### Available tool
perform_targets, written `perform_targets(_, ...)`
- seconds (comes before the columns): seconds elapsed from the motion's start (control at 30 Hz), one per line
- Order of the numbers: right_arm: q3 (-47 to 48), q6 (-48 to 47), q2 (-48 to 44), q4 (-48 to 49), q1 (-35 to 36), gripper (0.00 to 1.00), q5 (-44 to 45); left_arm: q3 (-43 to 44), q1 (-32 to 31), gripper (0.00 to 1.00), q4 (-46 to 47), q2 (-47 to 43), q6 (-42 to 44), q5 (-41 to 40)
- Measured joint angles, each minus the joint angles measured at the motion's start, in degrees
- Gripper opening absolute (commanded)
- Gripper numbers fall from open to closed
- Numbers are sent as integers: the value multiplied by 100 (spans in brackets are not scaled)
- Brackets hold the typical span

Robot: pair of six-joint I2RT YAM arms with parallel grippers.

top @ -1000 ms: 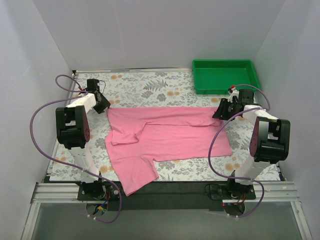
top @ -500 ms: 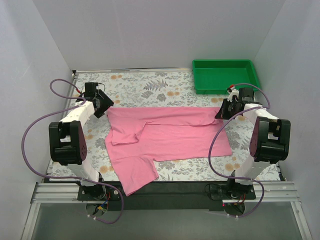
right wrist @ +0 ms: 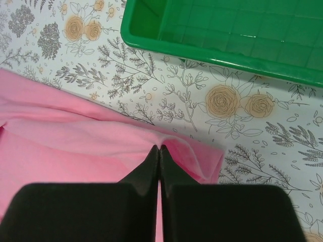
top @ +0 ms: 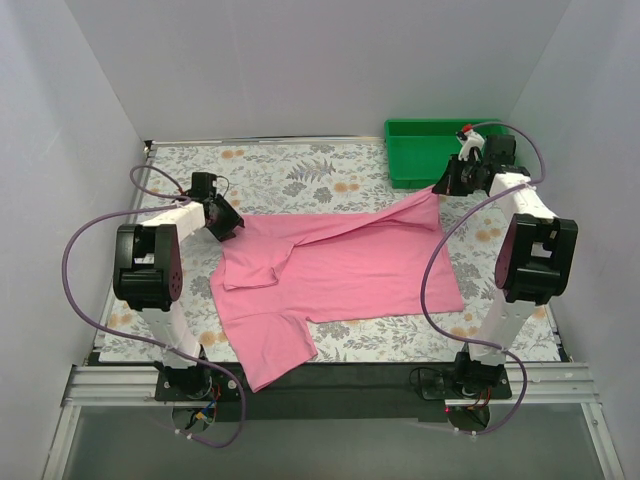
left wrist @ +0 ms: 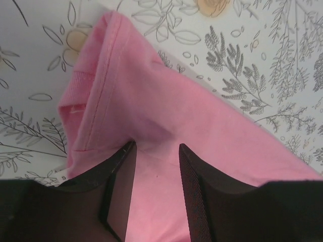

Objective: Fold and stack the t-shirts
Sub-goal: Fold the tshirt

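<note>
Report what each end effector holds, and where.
Right end effector: pink t-shirt, pinched at its far right corner. Left end effector: open, holding nothing.

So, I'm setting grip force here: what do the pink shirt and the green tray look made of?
The shirt looks like soft, thin fabric, likely a knit, with a matte finish: it drapes, wrinkles and shows a stitched hem. The tray looks like hard moulded plastic, fairly glossy: light glints along its rim and gridded floor.

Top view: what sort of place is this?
Probably a robot test booth: plain white walls box in a floral table, and two arms on a metal rail work a pink t-shirt.
</note>
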Motion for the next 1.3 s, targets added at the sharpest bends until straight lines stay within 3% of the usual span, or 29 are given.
perform_targets(0.17,63,-98,136,-79,28,1,-142,74,15,48,-83,-39,-37,55)
perform_targets(0.37,63,-197,146,-118,63,1,-212,-229,-431,50,-409,-817,103,-136)
perform_targets(0.63,63,-234,146,-118,74,1,-216,-358,-1906,48,-903,-1419,376,-774)
perform_targets(1.2,293,-361,271,-157,74,1,-219,-160,-2946,45,-1510,-874,664,-1287)
perform_targets(1.3,330,-374,315,-157,74,1,-221,-151,-2990,40,-1506,-870,658,-1300)
